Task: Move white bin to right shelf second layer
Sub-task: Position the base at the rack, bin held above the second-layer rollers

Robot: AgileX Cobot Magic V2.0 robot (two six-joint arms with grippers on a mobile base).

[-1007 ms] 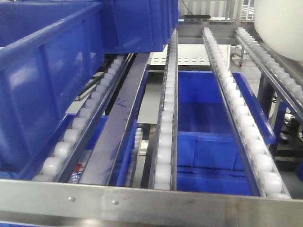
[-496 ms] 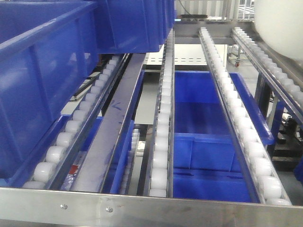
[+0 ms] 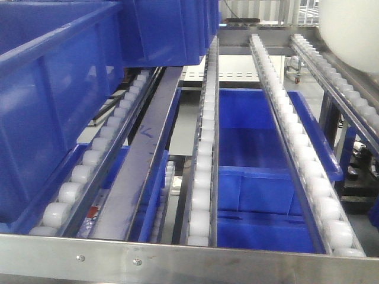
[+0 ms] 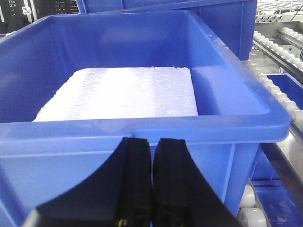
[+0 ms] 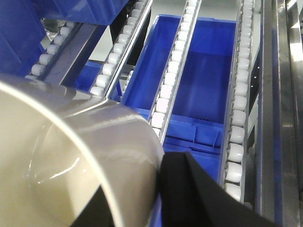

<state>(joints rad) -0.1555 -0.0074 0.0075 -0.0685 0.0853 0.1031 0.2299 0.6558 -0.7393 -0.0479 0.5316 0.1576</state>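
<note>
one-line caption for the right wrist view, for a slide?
Right gripper holds the white bin by its rim above the roller lanes.

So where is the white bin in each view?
Front: white bin, top right corner, above the roller lanes.
Left wrist: not in it.
Right wrist: bottom left, filling the corner, right gripper on its rim.
Shared landmark: roller lanes.

Left gripper [image 4: 152, 156] with black fingers pressed together, nothing between them, right gripper [image 5: 142, 198] with black fingers clamped across a rim, one finger each side
</note>
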